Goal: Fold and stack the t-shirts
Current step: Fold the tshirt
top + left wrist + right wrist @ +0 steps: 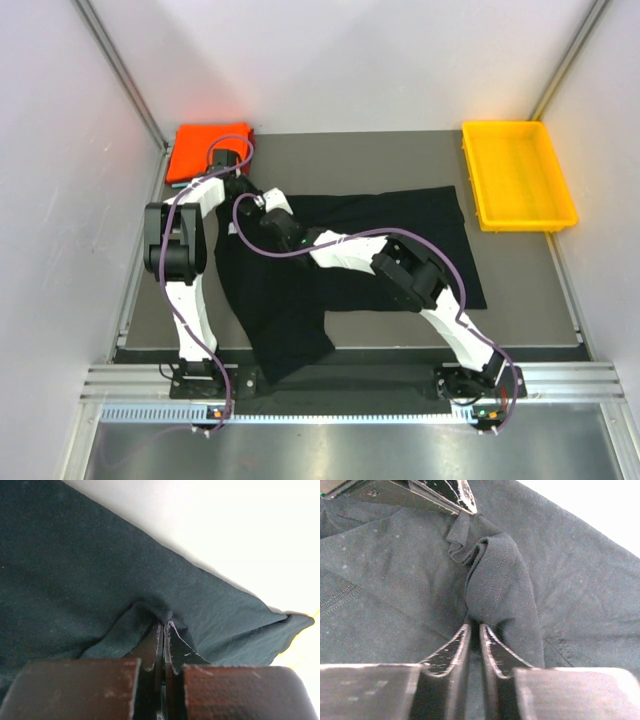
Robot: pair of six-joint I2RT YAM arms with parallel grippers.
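Our left gripper [164,626] and right gripper [475,626] each pinch a fold of the black t-shirt [400,212] at their tips; only overhead do we see the orange-red t-shirt [208,148] beyond the left.

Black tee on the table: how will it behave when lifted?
Probably floppy: the black t-shirt puckers into soft folds at the left gripper and the right gripper. Likely to sag and drape between the two pinches, since it lies spread and rumpled. Seems light; thin cloth may slip from a shallow pinch.
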